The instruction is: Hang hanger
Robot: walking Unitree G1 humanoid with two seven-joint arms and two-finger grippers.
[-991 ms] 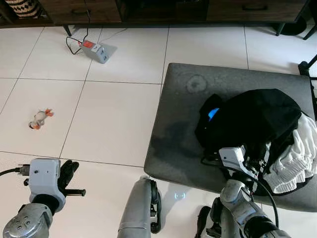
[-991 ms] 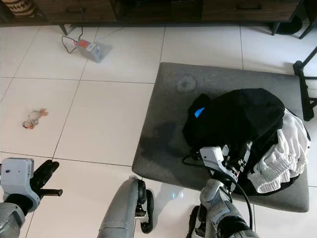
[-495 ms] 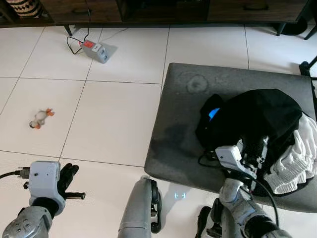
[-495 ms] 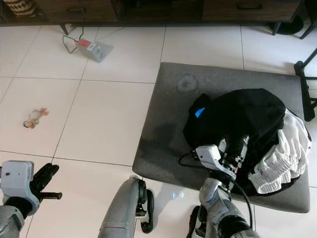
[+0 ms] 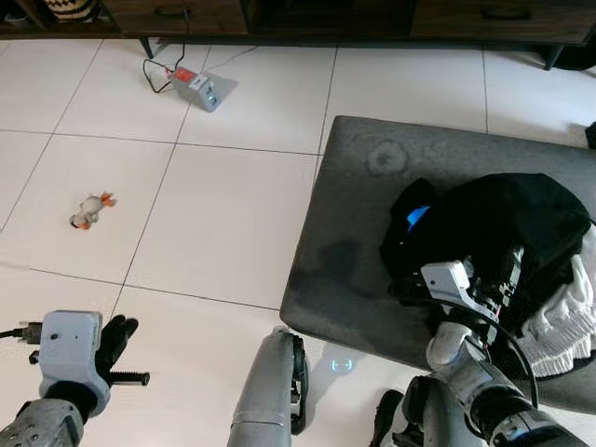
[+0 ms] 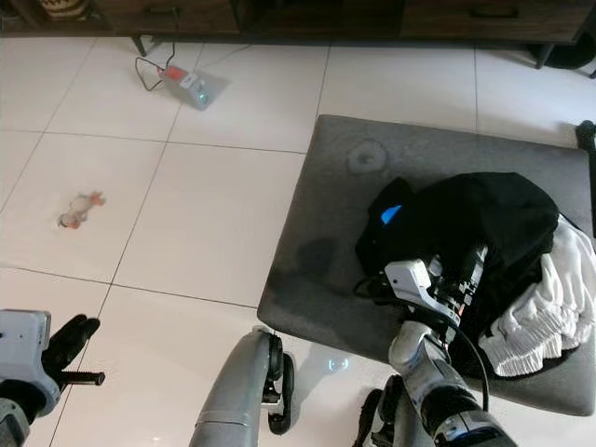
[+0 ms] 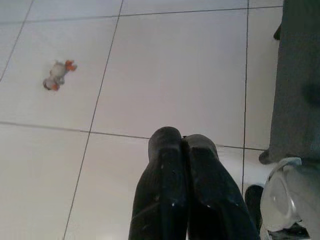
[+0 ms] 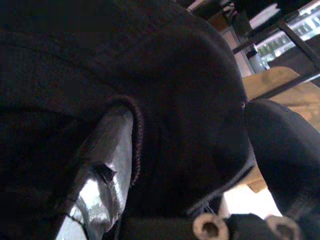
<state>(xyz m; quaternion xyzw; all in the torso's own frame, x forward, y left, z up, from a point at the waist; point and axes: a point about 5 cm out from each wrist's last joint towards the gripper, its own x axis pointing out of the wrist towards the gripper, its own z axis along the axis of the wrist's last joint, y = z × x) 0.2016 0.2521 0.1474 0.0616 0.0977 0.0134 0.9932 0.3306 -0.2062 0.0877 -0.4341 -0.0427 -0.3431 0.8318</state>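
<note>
A black garment (image 5: 503,209) with a blue tag lies bunched on a grey cushion (image 5: 363,214), beside a white garment (image 5: 573,317). My right gripper (image 5: 510,265) is pushed into the near edge of the black cloth. In the right wrist view its jaws stand open, with black cloth between them, one black finger (image 8: 285,150) showing, and the other, shiny in the light, sitting inside a hemmed opening of the garment. My left gripper (image 7: 182,140) is shut and empty, low over the white floor tiles.
A small toy duck (image 5: 90,209) lies on the tiles to the left. A grey power box (image 5: 197,88) with a cable sits near the dark cabinet (image 5: 326,9) along the far wall. My legs stand at the cushion's near edge.
The camera has shifted, so the scene sits a little to the right. My right gripper has pushed slightly further into the black garment. The left gripper stays shut.
</note>
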